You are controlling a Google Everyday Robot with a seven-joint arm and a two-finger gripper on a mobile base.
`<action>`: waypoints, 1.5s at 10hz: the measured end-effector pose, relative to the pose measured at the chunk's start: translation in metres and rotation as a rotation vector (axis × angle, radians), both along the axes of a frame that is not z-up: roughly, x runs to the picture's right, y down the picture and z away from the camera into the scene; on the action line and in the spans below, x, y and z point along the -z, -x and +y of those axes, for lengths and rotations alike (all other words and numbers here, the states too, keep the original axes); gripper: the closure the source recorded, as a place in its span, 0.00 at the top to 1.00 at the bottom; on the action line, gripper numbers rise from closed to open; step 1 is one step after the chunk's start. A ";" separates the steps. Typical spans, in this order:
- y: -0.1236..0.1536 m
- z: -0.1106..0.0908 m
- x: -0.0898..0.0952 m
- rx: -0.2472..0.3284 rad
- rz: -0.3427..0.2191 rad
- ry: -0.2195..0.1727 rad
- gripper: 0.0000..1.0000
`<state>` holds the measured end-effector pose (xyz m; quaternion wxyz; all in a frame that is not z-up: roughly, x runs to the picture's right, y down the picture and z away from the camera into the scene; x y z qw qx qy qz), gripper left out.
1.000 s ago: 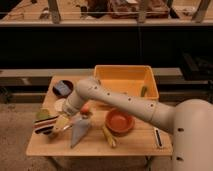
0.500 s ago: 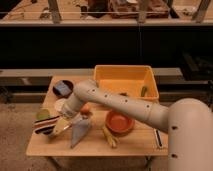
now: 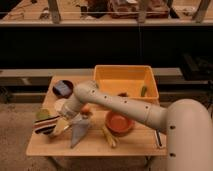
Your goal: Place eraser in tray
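The yellow tray [image 3: 126, 80] stands at the back right of the wooden table [image 3: 95, 145], with a small green item [image 3: 144, 91] and a dark item inside. My gripper [image 3: 61, 126] is low over the table's front left, next to a grey cloth [image 3: 80, 131]. I cannot tell which item is the eraser; it may be under or beside the gripper. The white arm [image 3: 120, 104] reaches across the table from the right.
An orange bowl [image 3: 119, 121] sits in front of the tray, with a banana [image 3: 108, 136] beside it. A purple bowl [image 3: 63, 88] holding something blue is at the back left. A green cup [image 3: 43, 114] and a white disc [image 3: 61, 105] are at the left. A pen [image 3: 158, 138] lies at the right edge.
The gripper has shifted a little left and down towards the table. The other objects have not moved.
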<state>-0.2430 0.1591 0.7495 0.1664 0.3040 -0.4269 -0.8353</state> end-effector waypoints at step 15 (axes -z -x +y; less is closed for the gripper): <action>0.014 -0.061 0.028 -0.104 -0.074 -0.065 0.00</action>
